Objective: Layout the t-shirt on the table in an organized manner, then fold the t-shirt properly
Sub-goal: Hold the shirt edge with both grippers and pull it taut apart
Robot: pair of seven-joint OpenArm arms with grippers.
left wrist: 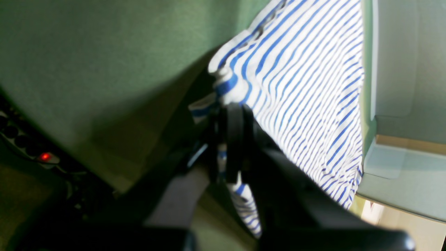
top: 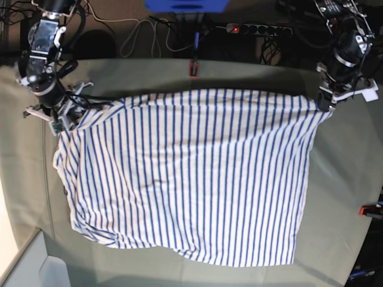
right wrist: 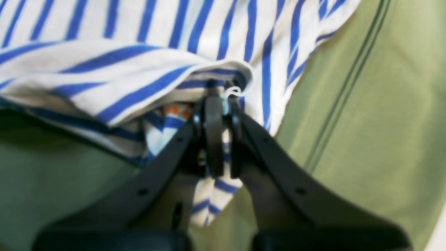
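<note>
**Two pinched corners, one slack shirt**

Striped t-shirt (top: 191,179) lies spread across the tabletop (top: 341,197), near hem rumpled. Left gripper (left wrist: 230,115) and right gripper (right wrist: 221,115) each clamp a far corner — thin bites. Uneven pulling could slip a corner free or skew the fabric — spoiling the layout.

A dark floor is seen beyond the far edge of the work surface in the base view. A black power strip (top: 258,28) with a lit red switch is laid there, to the right of centre, among tangled black cables (top: 293,36). White cables (top: 146,36) are looped further left, and a blue box (top: 185,5) is cut off by the top edge. At the near left corner a pale grey panel (top: 24,266) is seen, with a strip of light floor beside it. The whole scene is lit evenly from above, with soft shadows.
</note>
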